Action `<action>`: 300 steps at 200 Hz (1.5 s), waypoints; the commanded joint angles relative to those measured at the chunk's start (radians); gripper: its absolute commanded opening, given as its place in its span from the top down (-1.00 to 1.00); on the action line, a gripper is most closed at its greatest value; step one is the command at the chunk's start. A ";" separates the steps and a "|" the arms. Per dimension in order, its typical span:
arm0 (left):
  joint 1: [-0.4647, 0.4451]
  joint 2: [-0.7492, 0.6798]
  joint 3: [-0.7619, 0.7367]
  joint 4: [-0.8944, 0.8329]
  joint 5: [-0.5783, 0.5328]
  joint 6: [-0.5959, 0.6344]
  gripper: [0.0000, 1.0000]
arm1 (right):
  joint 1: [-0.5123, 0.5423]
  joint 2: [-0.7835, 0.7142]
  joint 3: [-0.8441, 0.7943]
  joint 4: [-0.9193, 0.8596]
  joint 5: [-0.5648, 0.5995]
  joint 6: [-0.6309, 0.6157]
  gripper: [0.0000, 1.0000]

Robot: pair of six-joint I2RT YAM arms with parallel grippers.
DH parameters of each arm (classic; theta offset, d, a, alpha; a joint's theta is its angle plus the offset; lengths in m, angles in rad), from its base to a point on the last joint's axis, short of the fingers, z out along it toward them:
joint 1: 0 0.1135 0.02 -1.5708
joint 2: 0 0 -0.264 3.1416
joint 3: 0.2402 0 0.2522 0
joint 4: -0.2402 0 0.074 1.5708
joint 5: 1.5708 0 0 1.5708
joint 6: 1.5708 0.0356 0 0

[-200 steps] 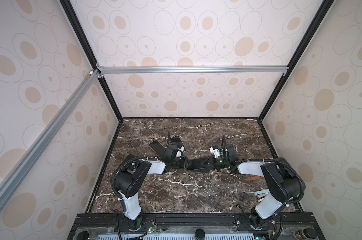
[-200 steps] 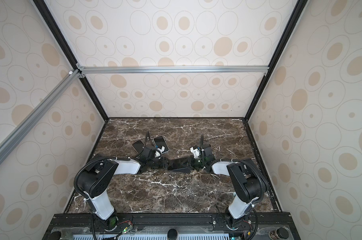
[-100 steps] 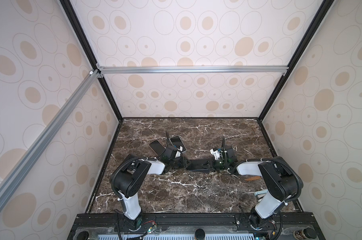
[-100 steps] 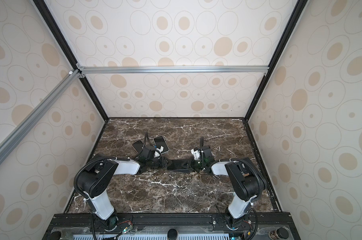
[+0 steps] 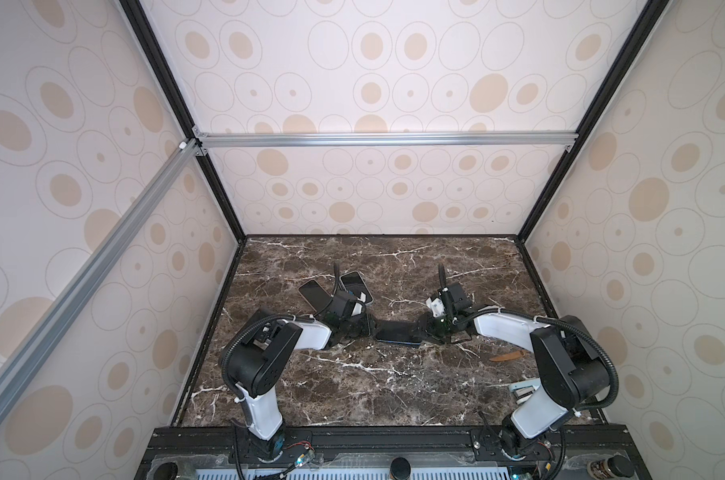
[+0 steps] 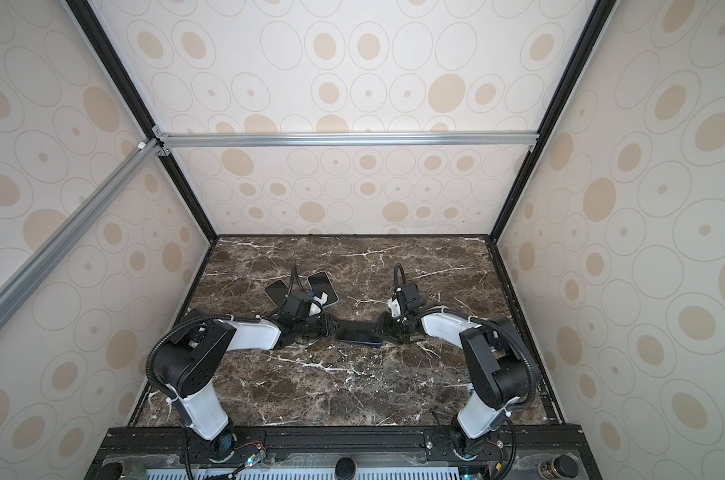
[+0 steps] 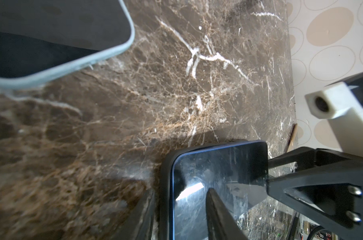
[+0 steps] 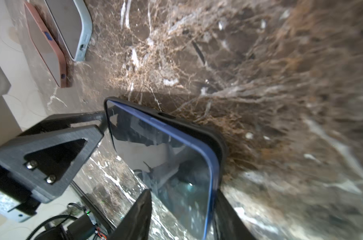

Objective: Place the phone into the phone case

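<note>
The phone (image 5: 398, 331) (image 6: 358, 333), dark glass with a blue rim, lies in the black phone case (image 7: 165, 176) (image 8: 199, 127) at mid-table. In the left wrist view the phone's screen (image 7: 218, 170) fills the case. My left gripper (image 5: 369, 328) (image 6: 331, 328) (image 7: 182, 214) is partly open at the left end, one finger outside the case wall and one on the screen. My right gripper (image 5: 421, 332) (image 6: 383, 332) (image 8: 182, 212) is open around the right end of the phone (image 8: 155, 149), one finger against the case and the other standing off.
Two other cased phones lie behind the left arm: a pinkish one (image 5: 313, 291) (image 8: 45, 45) and a pale blue one (image 5: 356, 286) (image 7: 62, 41) (image 8: 72, 27). A small wooden piece (image 5: 506, 356) and a light blue item (image 5: 522, 390) lie near the right arm's base.
The right gripper has opened from shut. The phone and case, tilted up a second ago, now lie flatter on the table. The left gripper has stayed partly open.
</note>
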State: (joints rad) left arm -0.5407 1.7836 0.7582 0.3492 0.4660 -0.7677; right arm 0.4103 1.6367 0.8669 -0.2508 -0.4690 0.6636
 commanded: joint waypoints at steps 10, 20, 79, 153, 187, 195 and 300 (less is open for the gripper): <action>-0.004 -0.018 0.013 -0.056 -0.029 0.018 0.19 | 0.001 -0.032 0.035 -0.111 0.042 -0.053 0.03; -0.004 -0.016 0.015 -0.053 -0.025 0.016 0.20 | 0.001 -0.026 0.041 -0.124 0.050 -0.060 0.03; -0.004 -0.012 0.012 -0.055 -0.017 0.010 0.26 | 0.001 -0.019 0.037 -0.163 0.090 -0.087 0.11; -0.004 0.012 -0.006 -0.021 0.019 -0.018 0.38 | 0.001 0.056 0.029 -0.097 0.014 -0.062 0.45; -0.005 0.029 -0.020 0.011 0.054 -0.052 0.50 | 0.004 0.070 0.029 -0.067 -0.012 -0.051 0.61; -0.005 0.031 -0.023 0.014 0.055 -0.057 0.57 | 0.003 0.073 0.029 -0.065 -0.018 -0.050 0.63; -0.031 0.042 -0.031 0.002 0.035 -0.058 0.63 | 0.003 0.141 0.025 -0.014 -0.046 -0.047 0.88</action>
State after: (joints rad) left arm -0.5381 1.7950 0.7376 0.3744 0.4652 -0.8150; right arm 0.3897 1.6993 0.8970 -0.3290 -0.4969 0.6201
